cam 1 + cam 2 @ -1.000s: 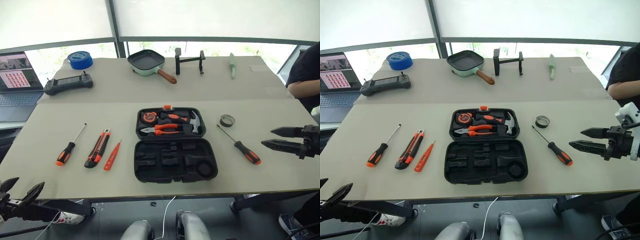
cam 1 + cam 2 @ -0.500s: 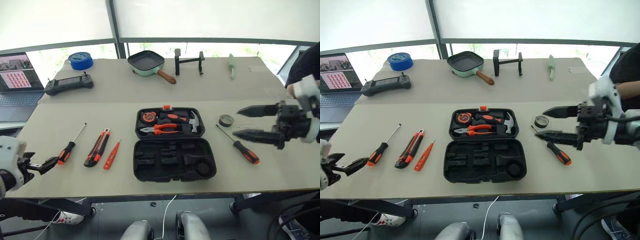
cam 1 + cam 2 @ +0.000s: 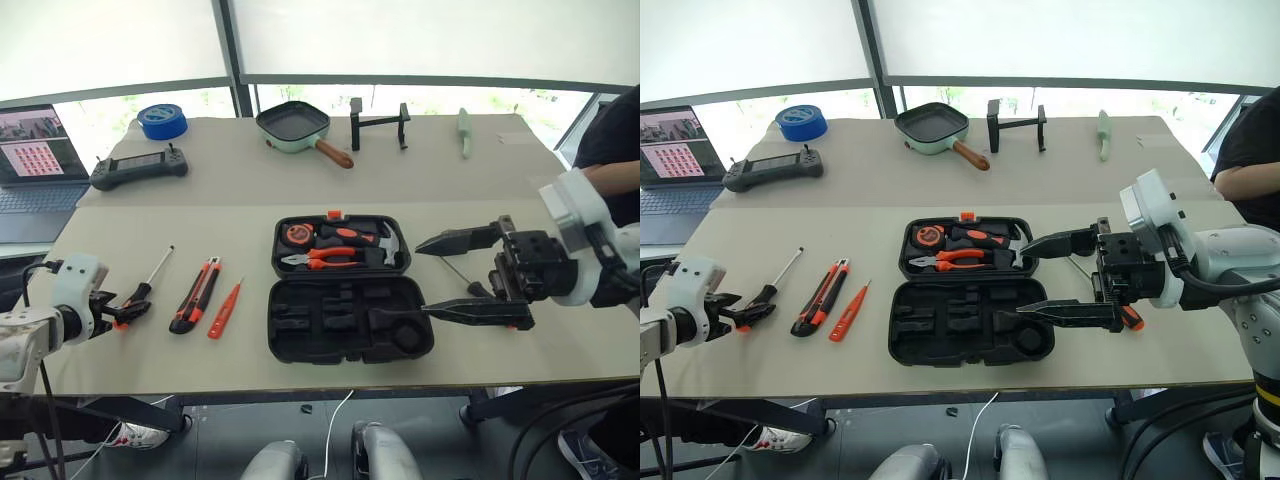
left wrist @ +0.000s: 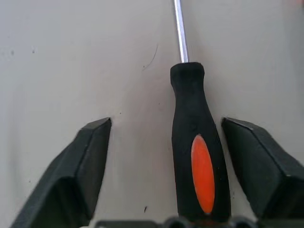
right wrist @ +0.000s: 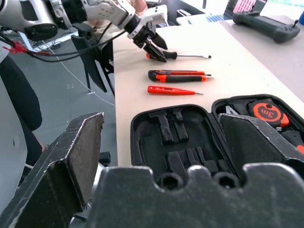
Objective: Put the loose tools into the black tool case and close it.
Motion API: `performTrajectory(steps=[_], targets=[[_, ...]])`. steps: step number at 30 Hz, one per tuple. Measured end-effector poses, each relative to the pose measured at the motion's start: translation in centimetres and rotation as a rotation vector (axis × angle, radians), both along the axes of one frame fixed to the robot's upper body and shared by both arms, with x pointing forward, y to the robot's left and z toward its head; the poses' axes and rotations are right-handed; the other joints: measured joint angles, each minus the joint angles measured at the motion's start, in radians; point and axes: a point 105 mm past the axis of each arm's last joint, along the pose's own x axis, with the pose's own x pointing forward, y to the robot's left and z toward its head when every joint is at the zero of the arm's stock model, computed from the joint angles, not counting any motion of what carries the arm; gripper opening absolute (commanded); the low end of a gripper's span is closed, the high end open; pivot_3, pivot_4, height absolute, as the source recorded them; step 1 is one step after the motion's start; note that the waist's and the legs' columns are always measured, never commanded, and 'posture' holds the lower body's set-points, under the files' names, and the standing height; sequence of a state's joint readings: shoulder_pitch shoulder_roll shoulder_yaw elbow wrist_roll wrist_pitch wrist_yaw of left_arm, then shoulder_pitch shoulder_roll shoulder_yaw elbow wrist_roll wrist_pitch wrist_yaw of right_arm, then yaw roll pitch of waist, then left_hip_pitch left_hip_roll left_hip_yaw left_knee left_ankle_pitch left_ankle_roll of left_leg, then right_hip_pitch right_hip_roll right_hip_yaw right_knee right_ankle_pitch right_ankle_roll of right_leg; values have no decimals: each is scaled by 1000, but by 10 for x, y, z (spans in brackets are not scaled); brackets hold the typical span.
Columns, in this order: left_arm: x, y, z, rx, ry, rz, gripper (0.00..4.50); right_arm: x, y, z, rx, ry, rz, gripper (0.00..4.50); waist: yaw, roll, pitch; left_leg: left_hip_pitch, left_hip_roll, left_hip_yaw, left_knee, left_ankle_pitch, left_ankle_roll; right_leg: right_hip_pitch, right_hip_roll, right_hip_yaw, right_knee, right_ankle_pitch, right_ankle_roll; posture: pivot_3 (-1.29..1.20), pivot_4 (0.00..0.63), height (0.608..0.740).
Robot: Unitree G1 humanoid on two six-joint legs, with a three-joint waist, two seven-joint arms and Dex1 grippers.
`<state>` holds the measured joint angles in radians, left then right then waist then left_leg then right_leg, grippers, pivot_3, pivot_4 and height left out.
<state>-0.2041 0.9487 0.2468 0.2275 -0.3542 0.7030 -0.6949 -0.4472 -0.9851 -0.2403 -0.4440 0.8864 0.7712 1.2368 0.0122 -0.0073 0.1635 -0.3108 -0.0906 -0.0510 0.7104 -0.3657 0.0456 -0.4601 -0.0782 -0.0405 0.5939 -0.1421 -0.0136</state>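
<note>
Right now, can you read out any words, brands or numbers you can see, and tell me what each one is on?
"3m": on the orange tape measure in the tool case.
Laptop screen: rows of small pictures, too small to read.
Nothing else bears readable text.

- "3m" is read on the tape measure point(image 5: 267, 112) face in the case point(image 5: 156, 142).
- Laptop point(image 3: 30, 150) screen content is too small to be read.
</note>
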Motion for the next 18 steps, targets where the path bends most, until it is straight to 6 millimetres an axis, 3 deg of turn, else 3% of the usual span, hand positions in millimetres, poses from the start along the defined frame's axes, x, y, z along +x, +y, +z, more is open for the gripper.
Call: performTrajectory(steps=[5, 8, 10, 12, 15, 16, 18], targets=[[3, -3, -3, -35, 2, -19, 909, 0, -3, -7, 0, 5, -12, 4500, 0, 0, 0, 2, 1, 0, 0, 1, -1, 1, 0, 0, 1, 0, 0, 0, 150, 740], [9, -2, 3, -41, -32, -31, 862, 2, -7, -12, -7, 1, -39, 4500, 0, -1, 0, 2, 2, -1, 0, 1, -1, 1, 1, -1, 1, 0, 0, 0, 150, 740], [22, -13, 26, -36, -140, -110, 862, 3, -12, -20, -12, 25, -69, 4500, 8, -7, 2, -4, 2, -3, 4, 1, -1, -1, 0, -4, 1, 1, -2, 0, 150, 740], [40, -55, 83, -39, -327, -330, 862, 1, -20, -28, -16, 60, -107, 4500, 28, -13, 3, -14, 1, -5, 12, 1, -1, -7, 0, -7, 1, 3, -2, 0, 150, 740], [37, -123, 154, 4, -508, -690, 862, -5, -29, -39, -38, 105, -143, 4500, 31, -12, 2, -19, -2, -5, 19, 4, 7, -7, -1, -9, 1, 6, 2, 0, 150, 740], [33, -136, 160, 19, -513, -767, 862, -6, -31, -41, -41, 111, -153, 4500, 24, -9, 0, -18, -4, -4, 18, 4, 7, -7, -1, -9, 0, 7, 4, 0, 150, 740], [30, -159, 148, 41, -435, -909, 862, -5, -36, -46, -52, 102, -198, 4500, 10, -5, -1, -16, -6, -3, 16, 4, 7, -7, -3, -7, -1, 7, 5, 0, 150, 740]])
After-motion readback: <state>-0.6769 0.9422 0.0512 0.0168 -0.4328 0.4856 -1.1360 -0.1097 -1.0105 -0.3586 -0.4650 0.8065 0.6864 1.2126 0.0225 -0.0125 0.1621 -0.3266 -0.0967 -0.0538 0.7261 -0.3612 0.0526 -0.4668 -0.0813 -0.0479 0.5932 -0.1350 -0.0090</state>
